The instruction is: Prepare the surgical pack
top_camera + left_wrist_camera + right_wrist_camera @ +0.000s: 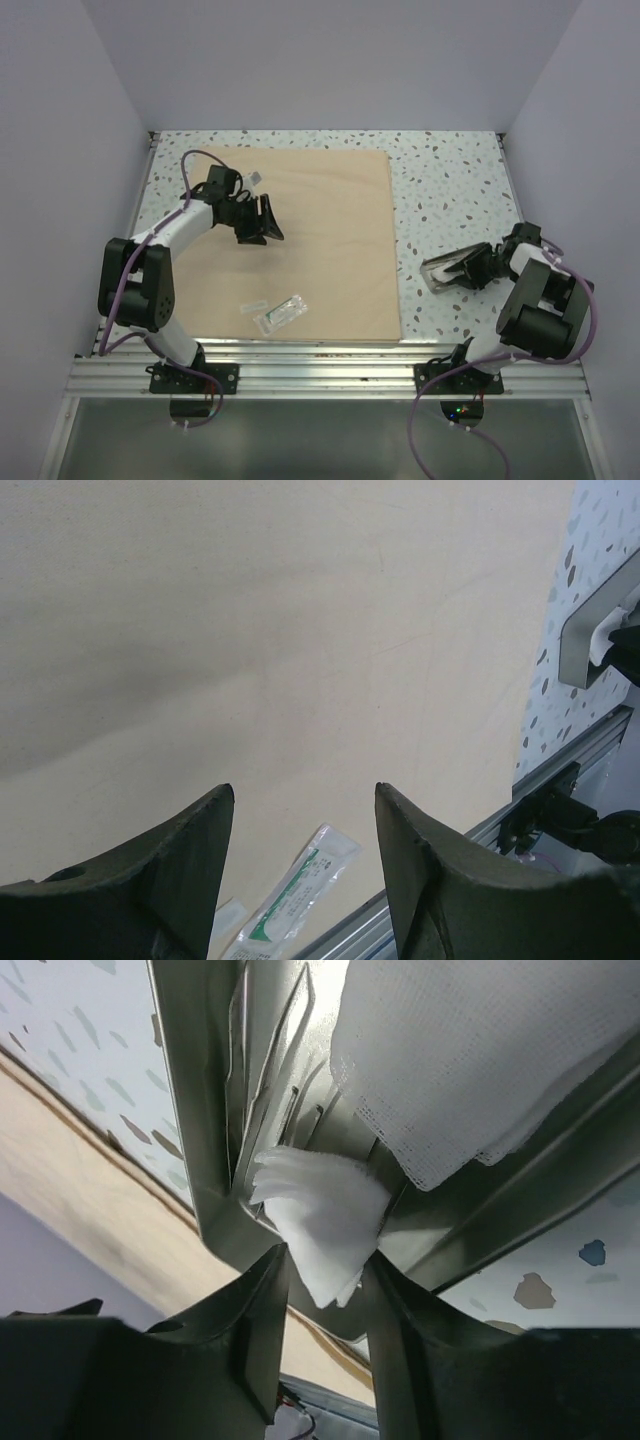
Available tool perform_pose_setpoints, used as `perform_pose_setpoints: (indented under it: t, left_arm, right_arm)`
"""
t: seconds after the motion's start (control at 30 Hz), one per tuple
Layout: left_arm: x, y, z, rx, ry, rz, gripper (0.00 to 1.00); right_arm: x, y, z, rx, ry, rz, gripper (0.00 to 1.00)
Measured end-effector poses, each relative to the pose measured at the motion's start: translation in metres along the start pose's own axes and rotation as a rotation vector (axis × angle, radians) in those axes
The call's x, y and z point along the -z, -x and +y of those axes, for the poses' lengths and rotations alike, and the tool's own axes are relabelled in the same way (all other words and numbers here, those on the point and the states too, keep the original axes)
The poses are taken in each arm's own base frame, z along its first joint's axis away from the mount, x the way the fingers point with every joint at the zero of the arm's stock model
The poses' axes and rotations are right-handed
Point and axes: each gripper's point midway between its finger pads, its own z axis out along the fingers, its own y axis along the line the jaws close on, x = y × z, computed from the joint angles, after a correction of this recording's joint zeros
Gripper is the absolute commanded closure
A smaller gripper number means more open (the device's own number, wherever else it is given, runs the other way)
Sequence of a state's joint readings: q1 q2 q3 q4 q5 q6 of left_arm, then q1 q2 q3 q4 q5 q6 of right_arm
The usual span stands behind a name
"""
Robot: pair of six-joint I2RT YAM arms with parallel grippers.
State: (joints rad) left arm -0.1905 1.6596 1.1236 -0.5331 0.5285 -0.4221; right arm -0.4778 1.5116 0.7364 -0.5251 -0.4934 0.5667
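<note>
The tan wooden board is lying flat as one big square on the speckled tabletop (pixel 450 190), and it is taking most of the left and middle part, with its near edge running close along the metal rail (pixel 330 365) at the front. The left claw (pixel 305 792) is hanging over the far left part of this board; its two dark fingers (pixel 170 880) are standing wide apart and nothing is sitting between them, only the board and some small packets on it are showing in the gap. A small clear pouch (pixel 281 313) is resting on the near part of the board, and a smaller pale packet (pixel 253 303) is lying just beside it on the left. To the right of the board, apart from its edge, a small shiny metal tray (pixel 435 270) is sitting on the tabletop. The right claw (pixel 328 1260) is reaching at the near end of this tray. In the right wrist view a folded white gauze (pixel 470 1060) is lying inside the tray, and a smaller white piece (pixel 320 1210) is sticking out over the rim, with its tip going down between the two fingers. These fingers are standing a little apart, on both sides of the white tip, but I cannot tell if they are pressing it or only standing near it.
</note>
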Motion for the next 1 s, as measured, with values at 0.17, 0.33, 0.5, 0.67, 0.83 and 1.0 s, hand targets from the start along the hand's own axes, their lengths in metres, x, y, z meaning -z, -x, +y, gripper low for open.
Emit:
perform_pose_setpoints:
  t: [0.17, 0.33, 0.5, 0.67, 0.83, 1.0]
  left_arm:
    - [0.0, 0.0, 0.0, -0.001, 0.0, 0.0, 0.38]
    - [0.0, 0.0, 0.004, 0.001, 0.025, -0.005, 0.37]
    - [0.001, 0.002, 0.018, 0.005, 0.101, -0.02, 0.37]
    - [0.003, 0.001, 0.031, 0.011, 0.179, -0.027, 0.38]
    - [0.011, -0.013, 0.038, -0.001, 0.233, -0.009, 0.41]
    - [0.019, -0.048, 0.03, -0.031, 0.261, 0.04, 0.46]
  right_arm:
    - [0.011, 0.0, -0.002, 0.016, -0.049, 0.007, 0.52]
    - [0.042, 0.011, 0.01, 0.062, -0.101, -0.05, 0.46]
    - [0.069, 0.012, 0.037, 0.172, -0.149, -0.101, 0.45]
    - [0.072, -0.02, 0.105, 0.42, -0.101, -0.086, 0.45]
    - [0.047, -0.085, 0.165, 0.672, 0.0, 0.035, 0.45]
    - [-0.002, -0.175, 0.172, 0.866, 0.035, 0.296, 0.46]
